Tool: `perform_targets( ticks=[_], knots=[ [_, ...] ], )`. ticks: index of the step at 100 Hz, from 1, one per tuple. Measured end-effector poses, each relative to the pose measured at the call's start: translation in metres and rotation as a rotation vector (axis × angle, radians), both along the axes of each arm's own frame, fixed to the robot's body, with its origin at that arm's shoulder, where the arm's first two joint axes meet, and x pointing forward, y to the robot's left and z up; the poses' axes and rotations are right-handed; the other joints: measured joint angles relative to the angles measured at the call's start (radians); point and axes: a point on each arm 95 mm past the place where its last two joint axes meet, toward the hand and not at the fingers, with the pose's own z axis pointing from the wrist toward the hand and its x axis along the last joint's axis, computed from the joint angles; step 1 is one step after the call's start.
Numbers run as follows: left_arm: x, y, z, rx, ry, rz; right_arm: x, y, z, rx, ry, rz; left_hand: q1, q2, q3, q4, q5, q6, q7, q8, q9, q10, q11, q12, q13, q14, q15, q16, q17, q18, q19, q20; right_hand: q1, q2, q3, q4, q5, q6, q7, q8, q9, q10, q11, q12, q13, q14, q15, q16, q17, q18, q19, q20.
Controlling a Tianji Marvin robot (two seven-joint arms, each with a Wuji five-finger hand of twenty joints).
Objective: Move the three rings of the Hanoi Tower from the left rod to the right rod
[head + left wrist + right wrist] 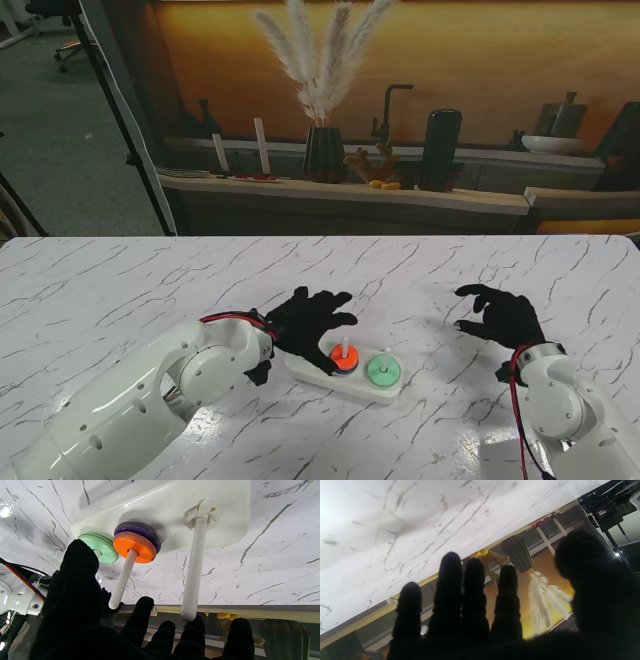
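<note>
Where the stand camera looks down on the marble table (pixel 120 280), a white Hanoi Tower base (pixel 352 380) lies between the two black-gloved hands. The left hand (pixel 308 325) hovers over the base's left end with its fingers spread and nothing in them. An orange ring (pixel 343 355) sits on the middle rod and a green ring (pixel 383 372) on the right rod. The right hand (pixel 500 315) floats well to the right of the base, fingers loosely parted and holding nothing.

Along the left wrist's view, the left rod (pixel 193 567) stands bare. The orange ring rests on top of a purple ring (pixel 147 531) on the middle rod (pixel 123 580); the green ring lies alone on its rod.

Along the right wrist's view, the gloved fingers (pixel 448 585) reach out side by side against the shelf with the vase and pampas grass.
</note>
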Motion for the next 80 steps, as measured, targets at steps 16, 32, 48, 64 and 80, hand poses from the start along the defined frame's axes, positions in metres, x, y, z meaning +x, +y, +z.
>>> perform_targets(
  ticks=[16, 32, 48, 64, 80],
  knots=[
    [0.001, -0.004, -0.005, 0.048, -0.053, -0.032, 0.0, -0.002, 0.001, 0.0, -0.003, -0.007, 0.0, 0.0, 0.0, 0.0, 0.018, 0.0, 0.013, 0.012, 0.001, -0.003, 0.0, 0.002, 0.0, 0.0, 0.0, 0.0, 0.005, 0.0, 0.0, 0.0, 0.0, 0.001, 0.0, 0.0, 0.0, 0.0, 0.0, 0.0, 0.0, 0.0, 0.0, 0.0, 0.0, 0.0, 0.0, 0.0, 0.0, 0.0, 0.0, 0.0],
    [0.001, -0.008, -0.011, 0.063, -0.096, -0.049, -0.001, -0.003, 0.002, 0.001, -0.004, -0.01, 0.0, 0.0, 0.0, 0.0, 0.025, 0.0, 0.026, 0.036, 0.003, -0.004, 0.007, 0.003, 0.0, 0.0, 0.0, 0.0, 0.007, 0.0, 0.0, 0.011, 0.0, 0.002, 0.0, 0.0, 0.0, 0.0, 0.0, 0.0, 0.0, 0.0, 0.0, 0.0, 0.0, 0.0, 0.0, 0.0, 0.0, 0.0, 0.0, 0.0],
    [0.002, -0.012, -0.015, 0.097, -0.121, -0.075, -0.001, -0.003, 0.002, 0.002, -0.006, -0.011, 0.0, -0.001, 0.0, 0.0, 0.025, 0.0, 0.036, 0.06, 0.025, -0.009, 0.021, 0.012, 0.001, -0.002, 0.0, 0.0, 0.013, 0.0, 0.0, 0.013, 0.0, 0.002, 0.0, 0.0, 0.0, 0.0, 0.0, 0.0, 0.0, 0.0, 0.0, 0.0, 0.0, 0.0, 0.0, 0.0, 0.0, 0.0, 0.0, 0.0],
    [0.004, -0.015, -0.016, 0.133, -0.138, -0.104, -0.001, -0.003, 0.001, 0.004, -0.005, -0.011, 0.0, -0.001, 0.0, 0.0, 0.025, 0.0, 0.038, 0.063, 0.025, -0.01, 0.021, 0.012, 0.001, -0.002, 0.0, 0.0, 0.013, 0.0, 0.0, 0.014, 0.0, 0.002, 0.0, 0.0, 0.0, 0.0, 0.0, 0.0, 0.0, 0.0, 0.0, 0.0, 0.0, 0.0, 0.0, 0.0, 0.0, 0.0, 0.0, 0.0],
    [0.005, -0.018, -0.017, 0.162, -0.149, -0.123, -0.001, -0.003, 0.001, 0.005, -0.004, -0.013, 0.0, -0.001, 0.0, 0.0, 0.025, 0.0, 0.039, 0.074, 0.025, -0.013, 0.021, 0.012, 0.001, -0.002, 0.0, 0.0, 0.013, 0.0, 0.0, 0.014, 0.0, 0.002, 0.0, 0.0, 0.0, 0.0, 0.0, 0.0, 0.0, 0.0, 0.0, 0.0, 0.0, 0.0, 0.0, 0.0, 0.0, 0.0, 0.0, 0.0]
  ],
)
